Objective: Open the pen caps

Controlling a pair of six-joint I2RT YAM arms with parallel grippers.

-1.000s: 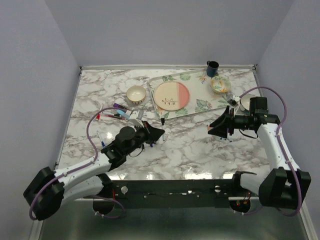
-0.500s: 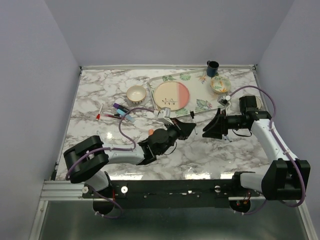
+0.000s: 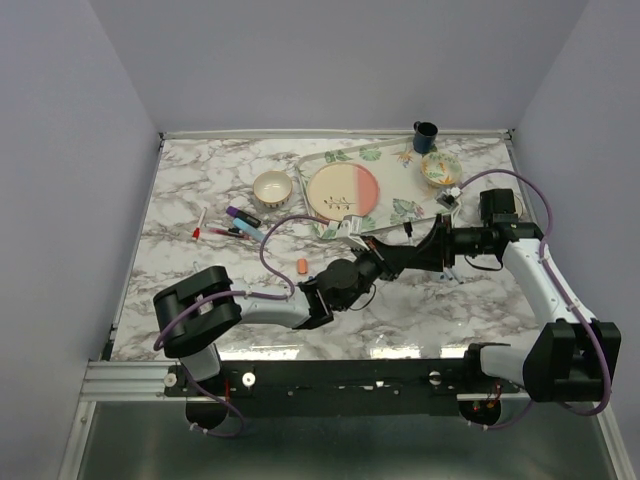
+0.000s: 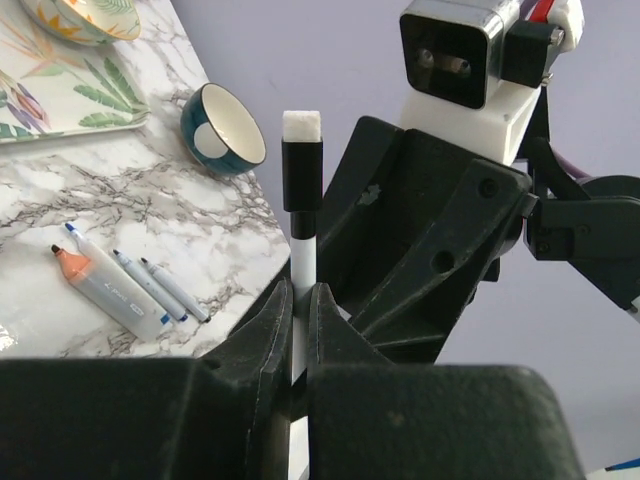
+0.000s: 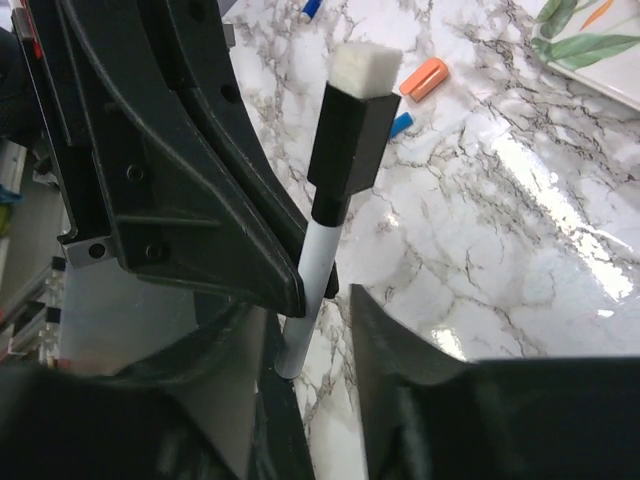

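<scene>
Over marble (image 4: 120, 200), left fingers (image 4: 268, 330) seemingly pinch pen (image 4: 302, 255).

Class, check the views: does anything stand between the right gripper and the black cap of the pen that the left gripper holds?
Nothing visible does. The left gripper holds the pen with its black cap bare, and the open right gripper faces it with only air between.

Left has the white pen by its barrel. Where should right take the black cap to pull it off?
Probably the black cap itself, across its flat sides, right gripper coming from the cap end along the pen's length. It stands clear beyond the left gripper, which is shut on the barrel.
</scene>
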